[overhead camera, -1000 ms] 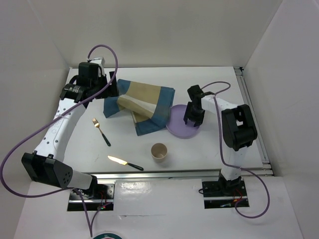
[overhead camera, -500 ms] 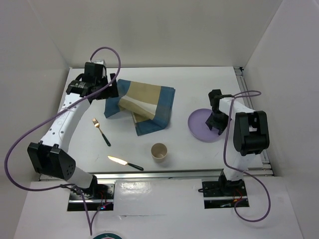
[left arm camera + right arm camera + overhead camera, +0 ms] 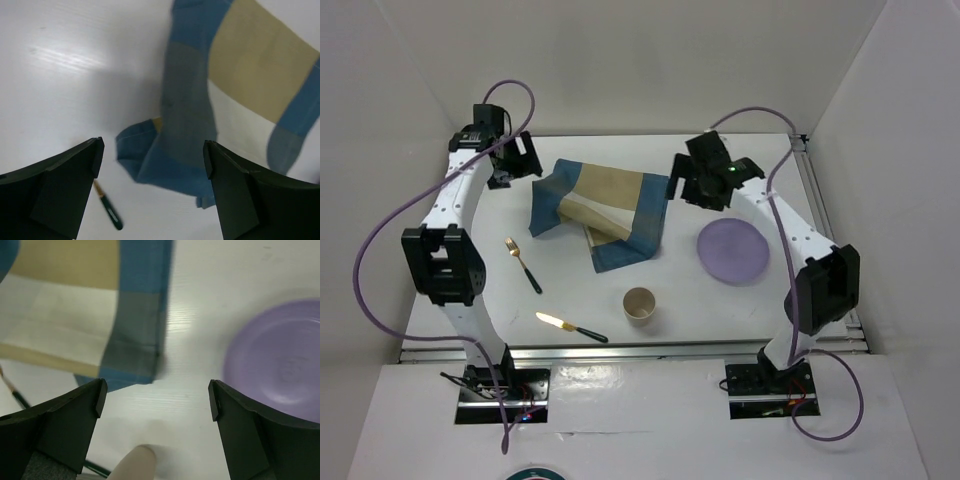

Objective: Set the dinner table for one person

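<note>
While both arms hover over the far half of the white dinner table [image 3: 710, 310], a knife [image 3: 570, 327] lies nearest its front rail, with a cup [image 3: 639, 304] just beyond and a fork [image 3: 523, 264] farther left. Open tabletop separates them from the purple plate [image 3: 732, 251] at right. Farther back, the rumpled blue-and-tan placemat [image 3: 602, 212] sits between the left gripper [image 3: 150, 155] and right gripper [image 3: 157, 395]. Both are spread wide and empty, each above one of its edges.

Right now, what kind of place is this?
Probably a lab test booth: plain white walls around a railed table, left arm and right arm bolted on, staged plate, cup.
</note>
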Action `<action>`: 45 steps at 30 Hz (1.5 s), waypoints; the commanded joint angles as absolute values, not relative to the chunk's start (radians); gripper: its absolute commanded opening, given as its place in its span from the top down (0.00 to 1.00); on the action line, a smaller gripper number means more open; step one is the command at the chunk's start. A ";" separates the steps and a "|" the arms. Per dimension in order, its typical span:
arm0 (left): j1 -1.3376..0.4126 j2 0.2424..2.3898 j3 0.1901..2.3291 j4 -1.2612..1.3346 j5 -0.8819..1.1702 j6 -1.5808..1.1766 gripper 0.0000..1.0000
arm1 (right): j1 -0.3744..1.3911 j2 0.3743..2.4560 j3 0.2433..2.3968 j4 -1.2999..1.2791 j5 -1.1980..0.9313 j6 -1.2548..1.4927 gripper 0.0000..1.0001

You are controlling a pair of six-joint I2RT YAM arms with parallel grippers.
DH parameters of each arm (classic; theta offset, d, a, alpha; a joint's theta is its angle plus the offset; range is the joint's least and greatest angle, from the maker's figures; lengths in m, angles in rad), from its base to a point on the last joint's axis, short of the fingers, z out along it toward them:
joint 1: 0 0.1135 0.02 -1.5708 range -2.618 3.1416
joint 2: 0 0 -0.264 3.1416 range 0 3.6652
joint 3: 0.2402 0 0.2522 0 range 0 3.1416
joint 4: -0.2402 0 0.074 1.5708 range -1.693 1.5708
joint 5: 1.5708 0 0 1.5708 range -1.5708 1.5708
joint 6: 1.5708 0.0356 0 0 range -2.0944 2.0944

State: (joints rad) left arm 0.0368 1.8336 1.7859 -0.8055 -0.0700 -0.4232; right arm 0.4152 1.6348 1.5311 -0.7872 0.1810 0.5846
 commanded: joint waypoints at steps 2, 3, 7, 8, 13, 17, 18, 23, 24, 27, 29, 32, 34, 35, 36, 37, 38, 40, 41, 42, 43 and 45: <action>0.025 1.960 1.879 -0.784 0.251 -0.420 0.02 | 0.576 1.733 1.604 -0.727 0.092 0.474 0.04; 0.025 1.976 1.888 -0.772 0.293 -0.411 0.04 | 0.603 1.744 1.605 -0.698 0.066 0.450 0.04; 0.025 2.014 1.888 -0.750 0.430 -0.411 0.23 | 0.692 1.841 1.673 -0.687 0.020 0.423 0.04; 0.025 2.014 1.867 -0.741 0.461 -0.402 0.28 | 0.702 1.861 1.689 -0.687 0.020 0.423 0.03; 0.025 2.005 1.858 -0.716 0.535 -0.391 0.78 | 0.742 1.937 1.749 -0.713 -0.014 0.423 0.00; 0.025 1.983 1.876 -0.692 0.632 -0.416 1.00 | 0.782 1.976 1.827 -0.733 0.067 0.433 0.00; 0.025 1.955 1.876 -0.672 0.641 -0.445 1.00 | 0.798 1.976 1.842 -0.742 0.081 0.433 0.00; -0.063 1.882 1.887 -0.629 0.560 -0.486 1.00 | 0.860 1.985 1.879 -0.649 0.138 0.498 0.00; -0.063 1.873 1.887 -0.629 0.560 -0.508 1.00 | 0.871 1.985 1.868 -0.619 0.167 0.521 0.00; -0.077 1.861 1.913 -0.629 0.560 -0.517 1.00 | 0.884 1.947 1.795 -0.464 0.179 0.554 0.00; -0.077 1.848 1.913 -0.640 0.560 -0.517 1.00 | 0.894 1.924 1.749 -0.375 0.179 0.572 0.00; -0.077 1.812 1.913 -0.649 0.546 -0.517 1.00 | 0.905 1.924 1.701 -0.264 0.204 0.586 0.00; -0.077 1.793 1.899 -0.649 0.514 -0.517 1.00 | 0.905 1.924 1.701 -0.253 0.204 0.598 0.00; -0.077 1.780 1.899 -0.649 0.500 -0.517 1.00 | 0.905 1.924 1.701 -0.253 0.204 0.598 0.00; -0.077 1.779 1.899 -0.649 0.476 -0.517 1.00 | 0.905 1.924 1.701 -0.277 0.216 0.598 0.00; -0.077 1.779 1.908 -0.660 0.466 -0.517 1.00 | 0.905 1.915 1.701 -0.299 0.259 0.613 0.00; -0.065 1.779 1.917 -0.660 0.456 -0.517 1.00 | 0.888 1.893 1.701 -0.322 0.282 0.632 0.00; -0.054 1.779 1.937 -0.672 0.428 -0.517 1.00 | 0.853 1.867 1.649 -0.385 0.296 0.644 0.00; -0.054 1.779 1.950 -0.672 0.414 -0.517 1.00 | 0.823 1.855 1.634 -0.408 0.305 0.644 0.00; -0.054 1.789 1.950 -0.672 0.414 -0.517 1.00 | 0.812 1.845 1.620 -0.426 0.320 0.634 0.00; -0.054 1.789 1.965 -0.672 0.426 -0.517 1.00 | 0.811 1.836 1.599 -0.451 0.342 0.571 0.00; -0.054 1.801 1.977 -0.681 0.436 -0.517 1.00 | 0.802 1.856 1.598 -0.481 0.351 0.508 0.00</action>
State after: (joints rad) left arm -0.0589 1.8236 1.9137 -0.6941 0.4385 -0.5049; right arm 0.8257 1.9026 1.6115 -0.4179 0.2737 0.5808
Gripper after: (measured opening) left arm 0.053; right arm 0.999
